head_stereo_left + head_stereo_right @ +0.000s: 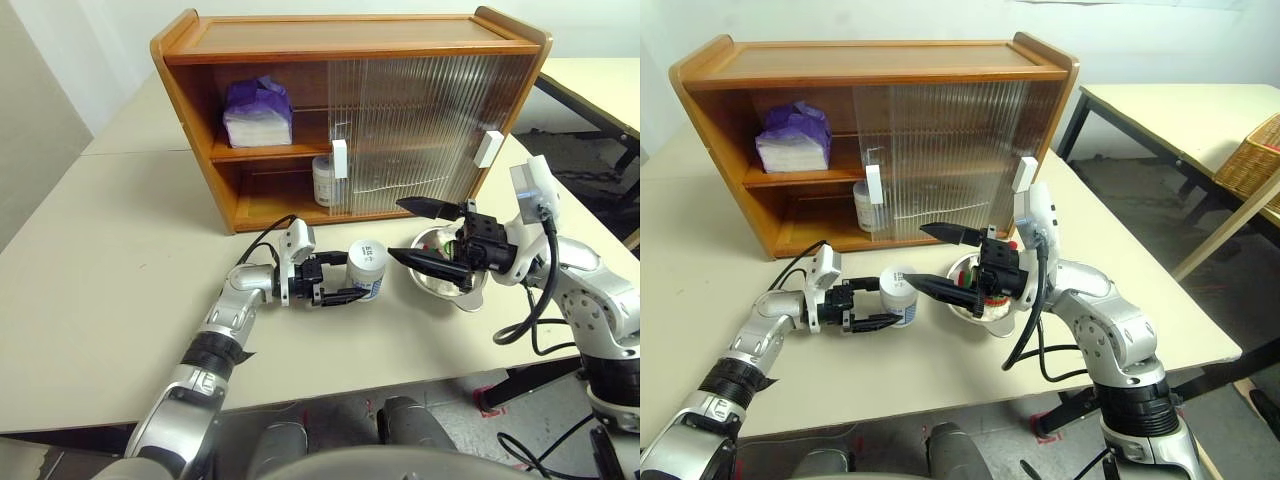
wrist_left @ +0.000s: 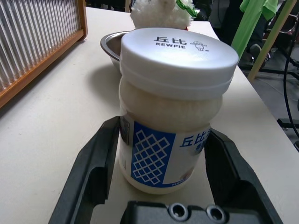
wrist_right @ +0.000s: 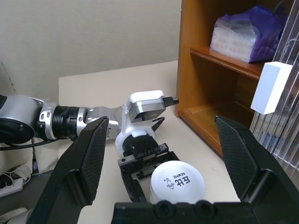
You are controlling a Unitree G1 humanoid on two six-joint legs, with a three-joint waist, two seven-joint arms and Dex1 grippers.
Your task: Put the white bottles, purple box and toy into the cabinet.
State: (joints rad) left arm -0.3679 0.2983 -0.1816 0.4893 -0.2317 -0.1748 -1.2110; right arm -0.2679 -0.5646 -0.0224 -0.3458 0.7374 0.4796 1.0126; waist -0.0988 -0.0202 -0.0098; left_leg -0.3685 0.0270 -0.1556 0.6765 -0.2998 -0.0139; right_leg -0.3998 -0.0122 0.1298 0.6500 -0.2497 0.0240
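**White jar between the left gripper's fingers, ready to be taken by the waist**

The white bottle (image 1: 367,268) stands upright on the worktop (image 1: 100,270), near the front of the cabinet (image 1: 350,110) and just left of the steel bowl (image 1: 440,282). It is a squat plastic jar with a broad screw lid and a blue-printed label; it looks stiff and probably light, but the smooth rounded wall may be slippery, so the safest hold seems to be across the labelled body below the lid's overhang, not on the lid itself

The left gripper (image 2: 161,163) comes in level from the left with its two fingers either side of that body, close to the wall, and whether they already press on it I cannot tell

Further right, the right gripper (image 1: 425,232) hangs above the bowl with its fingers spread wide and nothing between them. The toy (image 2: 159,11) sits in the bowl; being soft plush, it should squash and want a deep pinch

In the cabinet, the purple box (image 1: 258,110) lies on the upper shelf at the left, and a second white bottle (image 1: 324,181) stands on the lower shelf beside the sliding door's (image 1: 430,125) white handle (image 1: 339,158)
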